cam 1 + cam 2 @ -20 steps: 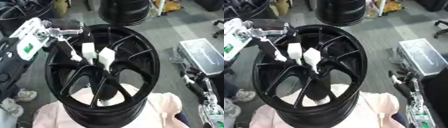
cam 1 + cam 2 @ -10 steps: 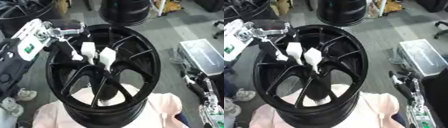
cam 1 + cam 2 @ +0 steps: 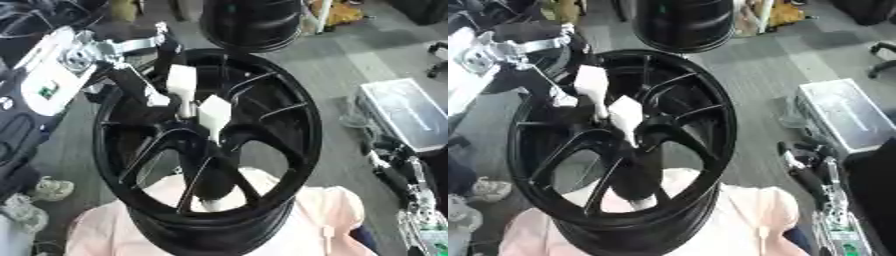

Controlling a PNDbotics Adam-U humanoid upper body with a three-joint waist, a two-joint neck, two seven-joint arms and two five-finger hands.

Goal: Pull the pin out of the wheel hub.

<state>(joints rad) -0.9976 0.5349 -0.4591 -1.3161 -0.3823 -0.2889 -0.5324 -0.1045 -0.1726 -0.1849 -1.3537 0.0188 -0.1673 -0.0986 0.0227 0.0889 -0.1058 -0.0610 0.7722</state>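
The pin itself can be made out at the centre of the black wheel hub point(image 3: 210, 150). The left hand point(image 3: 188, 97) reaches inside the rim, white-tipped fingers point(image 3: 214, 111) pinched together there. The hub rests on a pink cloth point(image 3: 324, 220).

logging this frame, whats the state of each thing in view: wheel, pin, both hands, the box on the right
wheel hub: tilted toward the camera, resting on a pale pink cloth.
pin: still at the hub's centre.
left hand: reaching inside the hub, white-tipped fingers pinched at the pin.
right hand: low at the right edge, idle.
grey box: on the floor, lid shut.
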